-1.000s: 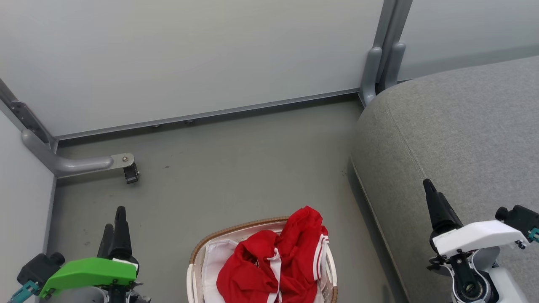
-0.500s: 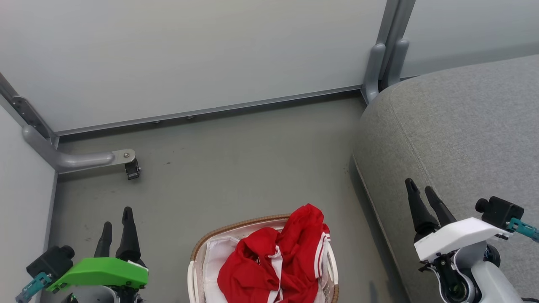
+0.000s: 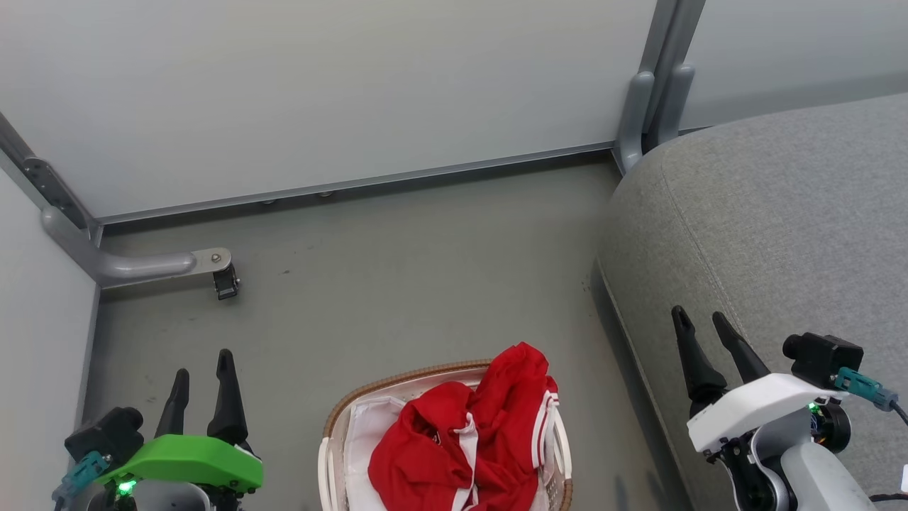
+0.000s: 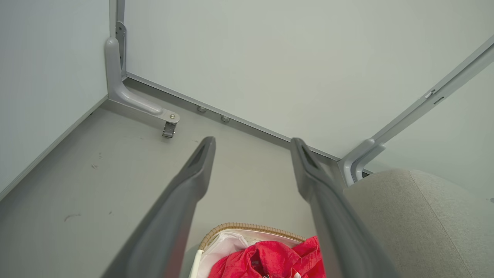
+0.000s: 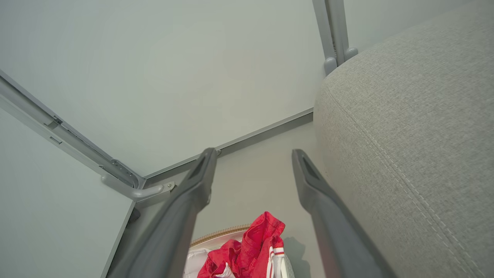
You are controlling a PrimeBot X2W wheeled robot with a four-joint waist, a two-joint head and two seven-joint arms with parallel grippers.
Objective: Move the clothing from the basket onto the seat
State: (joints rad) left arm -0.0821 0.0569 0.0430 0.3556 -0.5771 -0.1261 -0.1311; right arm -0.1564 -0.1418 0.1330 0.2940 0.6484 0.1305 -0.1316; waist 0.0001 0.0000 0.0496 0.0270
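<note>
Clothing [image 3: 461, 447] heaped in basket [image 3: 401, 381] on floor [image 3: 390, 270], between left claw [image 3: 204, 363] and right claw [image 3: 699, 313], both open and empty; seat [image 3: 780, 234] lies on right claw's side, so right arm judged better placed.
</note>
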